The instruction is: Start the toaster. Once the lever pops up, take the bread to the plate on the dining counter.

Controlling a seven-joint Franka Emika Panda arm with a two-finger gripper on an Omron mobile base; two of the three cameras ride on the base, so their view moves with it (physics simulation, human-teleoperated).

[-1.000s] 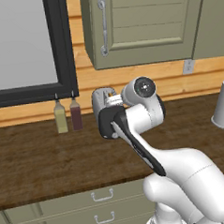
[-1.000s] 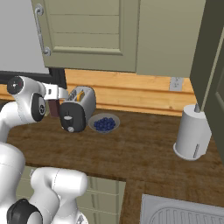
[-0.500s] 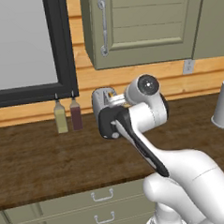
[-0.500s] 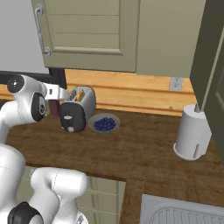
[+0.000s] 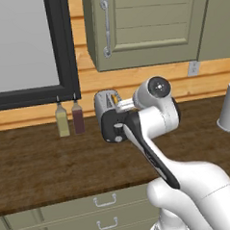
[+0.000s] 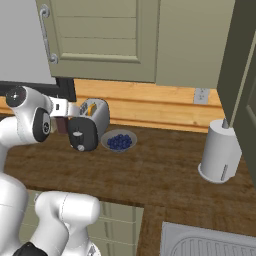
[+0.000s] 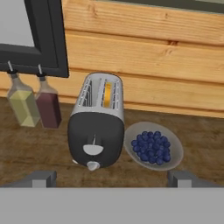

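The silver toaster [image 7: 97, 124] stands on the wooden worktop [image 7: 39, 155] against the wall, its black end panel facing my hand. The whitish lever [image 7: 93, 150] sits on that panel just above a small round knob. The bread [image 7: 107, 94] stands sunk in the toaster's right slot, golden edge up. My gripper [image 7: 113, 178] is open a short way in front of the panel, its fingertips [image 7: 43, 178] spread wider than the toaster and holding nothing. From the right base view the toaster [image 6: 89, 125] and bread [image 6: 91, 108] show beside my hand. The plate and dining counter are out of view.
A grey bowl of blueberries [image 7: 153, 146] sits right beside the toaster. Two small bottles [image 7: 35, 105] stand to its other side under the black window frame. A white paper roll [image 6: 220, 157] stands further along the worktop, near a sink [image 6: 210, 245]. Wall cabinets hang overhead.
In the left base view the arm's upper joint has edged slightly to the right. The toaster, the bread and the open jaws look the same.
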